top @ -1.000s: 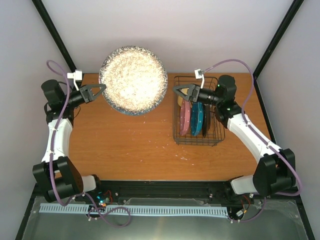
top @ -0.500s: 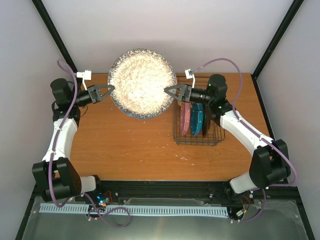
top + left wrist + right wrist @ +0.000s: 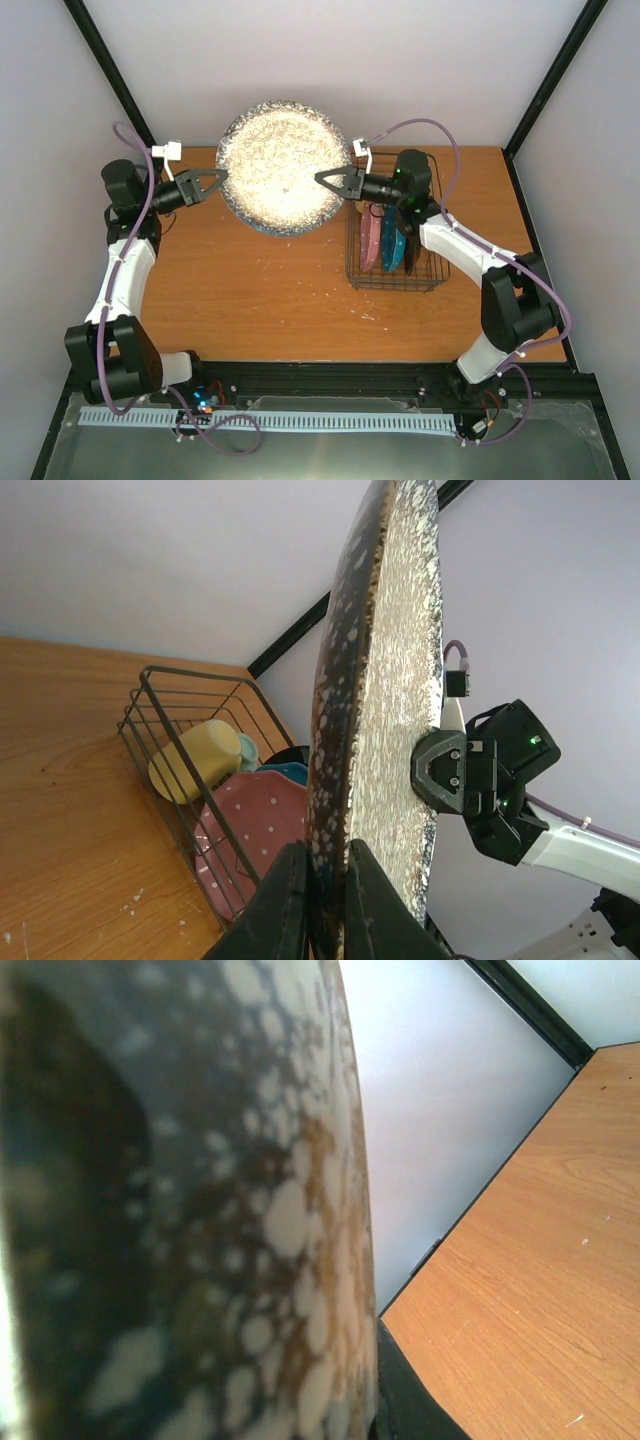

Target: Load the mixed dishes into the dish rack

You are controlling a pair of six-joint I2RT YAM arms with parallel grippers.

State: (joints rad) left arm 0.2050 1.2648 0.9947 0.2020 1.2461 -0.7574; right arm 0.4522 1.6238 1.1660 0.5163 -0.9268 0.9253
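The grey speckled plate (image 3: 275, 165) is held on edge in the air above the table's far side. My left gripper (image 3: 222, 178) is shut on its left rim, the fingers (image 3: 285, 900) pinching the dark rim of the plate (image 3: 385, 680). My right gripper (image 3: 320, 178) is shut on the opposite rim; in the right wrist view one finger (image 3: 400, 1400) presses against the plate (image 3: 200, 1210), the other is hidden. The dish rack (image 3: 398, 280) stands at the right, holding a pink dotted plate (image 3: 371, 235), a teal plate (image 3: 392, 238), a dark plate (image 3: 412, 240), a yellow mug (image 3: 195, 760) and a mint bowl (image 3: 250, 750).
The plates in the rack stand upright side by side, with the mug and bowl at its far end. White walls and black frame posts close in the back. Crumbs speckle the wooden table (image 3: 260, 290) in front of the rack.
The left arm carried the plate to the right, then held still. The right gripper reached left from over the rack and closed on the plate's right rim.
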